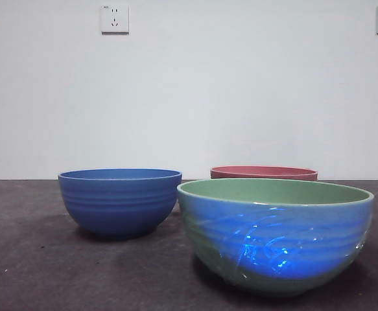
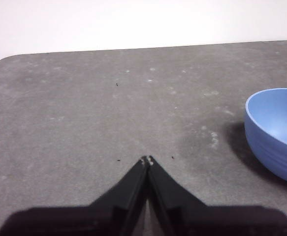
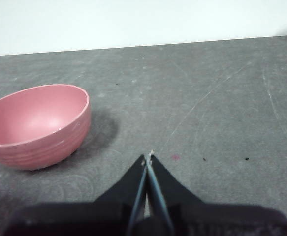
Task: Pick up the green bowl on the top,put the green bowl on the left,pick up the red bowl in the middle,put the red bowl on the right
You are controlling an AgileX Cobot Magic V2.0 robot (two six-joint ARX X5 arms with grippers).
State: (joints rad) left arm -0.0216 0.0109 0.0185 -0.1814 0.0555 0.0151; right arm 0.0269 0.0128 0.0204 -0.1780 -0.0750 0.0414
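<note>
Table: dark grey, scuffed surface, white wall behind with two sockets.
Green bowl: nearest front camera, upright on table, blue glare on ribbed wall.
Blue bowl: upright, beside green bowl, apart from it.
Red bowl: behind green bowl, only rim visible in front view; upright, empty in right wrist view.
Left gripper: jaws closed tip to tip, holding nothing, above bare table near blue bowl.
Right gripper: jaws together, empty, near red bowl.

A dark grey table carries the green bowl, the red bowl and a blue bowl, each standing apart.
</note>
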